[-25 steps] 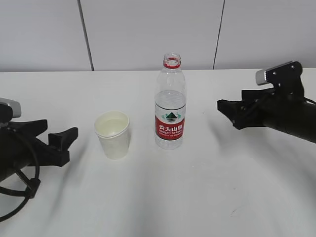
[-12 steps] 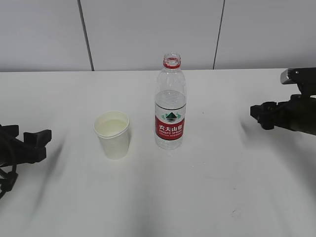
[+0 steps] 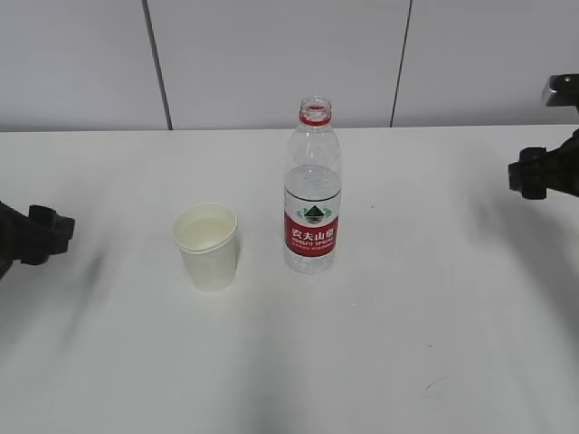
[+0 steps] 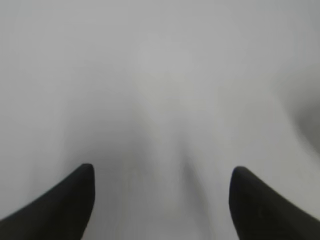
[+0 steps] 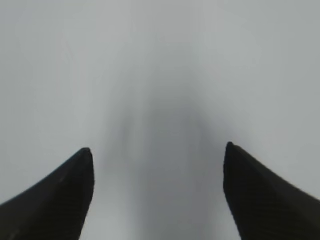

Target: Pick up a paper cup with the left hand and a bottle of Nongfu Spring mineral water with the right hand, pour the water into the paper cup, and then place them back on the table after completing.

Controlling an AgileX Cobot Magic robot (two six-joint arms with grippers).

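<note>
Paper cup (image 3: 207, 246) beside bottle (image 3: 312, 187); both grippers spread, empty.

A robotics test bench in what looks like a lab or office: a plain white desk (image 3: 434, 298) stands against a wall of pale grey panels (image 3: 271, 63) split by thin dark seams. Black robot arms reach in from both edges of the exterior view, and the furnishing is bare, with nothing domestic or commercial in sight.
</note>
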